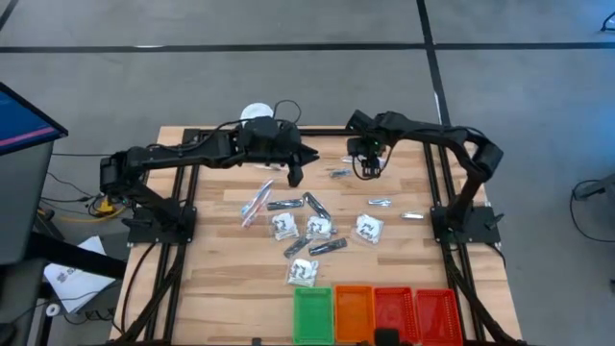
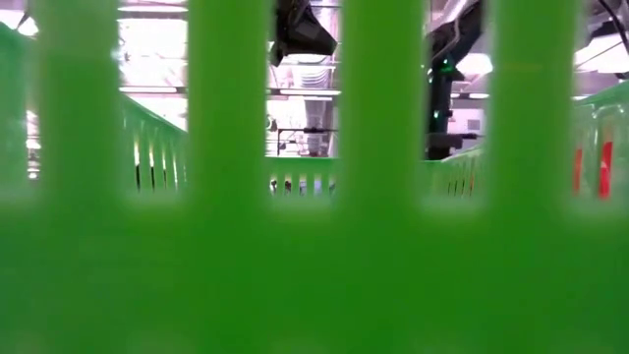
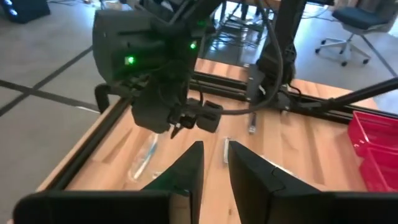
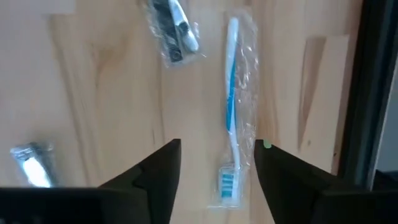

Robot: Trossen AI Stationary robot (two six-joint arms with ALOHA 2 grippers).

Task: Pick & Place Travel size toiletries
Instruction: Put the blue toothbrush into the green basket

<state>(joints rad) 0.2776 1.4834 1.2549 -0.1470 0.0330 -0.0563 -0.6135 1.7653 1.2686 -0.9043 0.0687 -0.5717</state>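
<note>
The travel size toiletries (image 1: 307,226) lie scattered on the wooden table's middle: white packets (image 1: 369,228), dark tubes (image 1: 315,205), clear-wrapped sticks (image 1: 258,200) and silvery pieces (image 1: 381,202). My right gripper (image 4: 217,144) points down, open, over the far right part of the table. Its fingers stand on either side of a clear-wrapped blue toothbrush (image 4: 233,106) that lies flat on the wood, and do not touch it. My left gripper (image 3: 214,149) hangs above the table's far middle (image 1: 296,173), facing the right gripper (image 3: 161,81), with a narrow gap between its fingers and nothing in it.
Green (image 1: 312,312), orange (image 1: 353,309) and two red trays (image 1: 415,312) stand in a row at the near edge. A white-lidded tub (image 1: 258,113) sits at the far edge behind the left arm. The green tray's bars (image 2: 226,147) fill the low view.
</note>
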